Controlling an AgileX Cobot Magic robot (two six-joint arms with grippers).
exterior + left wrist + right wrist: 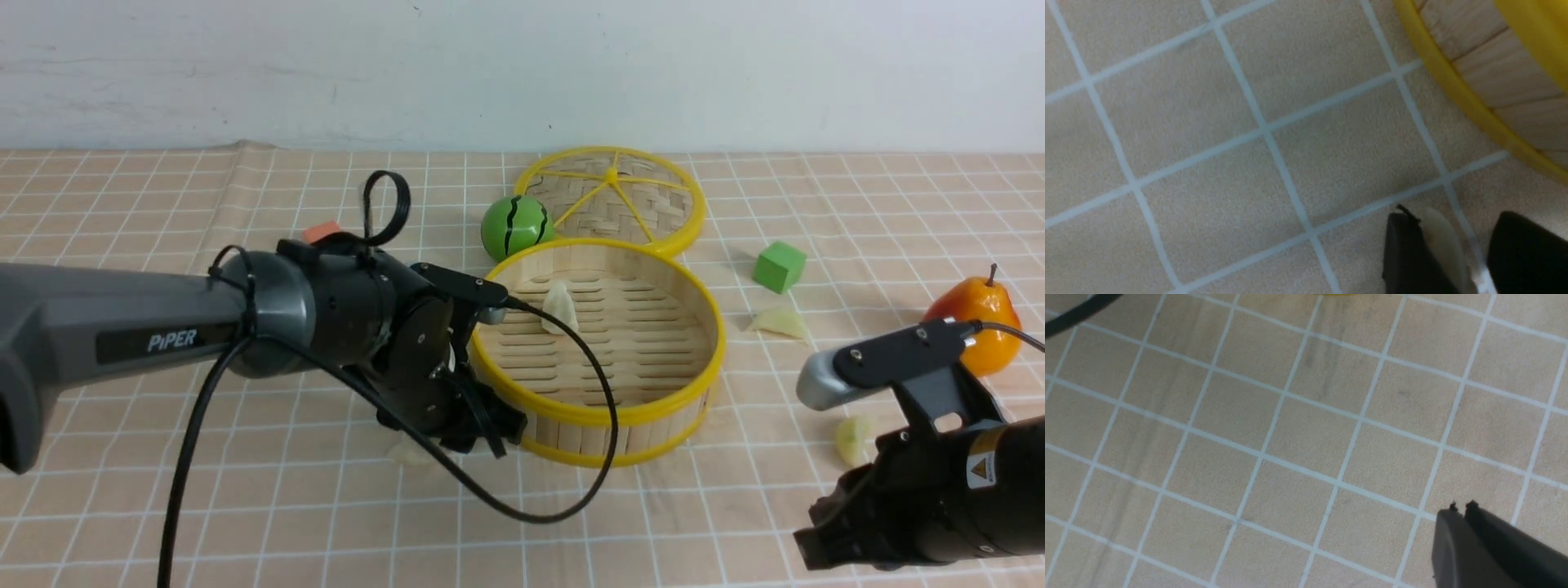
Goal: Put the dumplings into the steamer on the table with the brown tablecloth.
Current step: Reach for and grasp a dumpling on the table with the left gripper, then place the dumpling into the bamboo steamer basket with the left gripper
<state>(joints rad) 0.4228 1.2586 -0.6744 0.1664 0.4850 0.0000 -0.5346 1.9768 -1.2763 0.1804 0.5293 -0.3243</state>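
Note:
The steamer [600,412] stands mid-table on the brown tablecloth [147,220], with one pale dumpling [560,307] on its slatted floor. My left gripper [469,433] is low at the steamer's front-left wall. In the left wrist view it [1455,228] is open around a cream dumpling [1443,245] that lies on the cloth, touching one finger [1408,253], with a gap to the other. That dumpling [406,453] barely shows in the front view. Two more dumplings [782,322] [854,438] lie right of the steamer. My right gripper [816,543] [1461,508] is shut and empty at the front right.
A flat woven disc [612,200] lies behind the steamer, with a green striped ball [514,227] beside it. A green cube [779,266] and an orange pear [976,318] sit to the right. A red cube [321,231] sits behind my left arm. The steamer wall [1490,77] is close to my left gripper.

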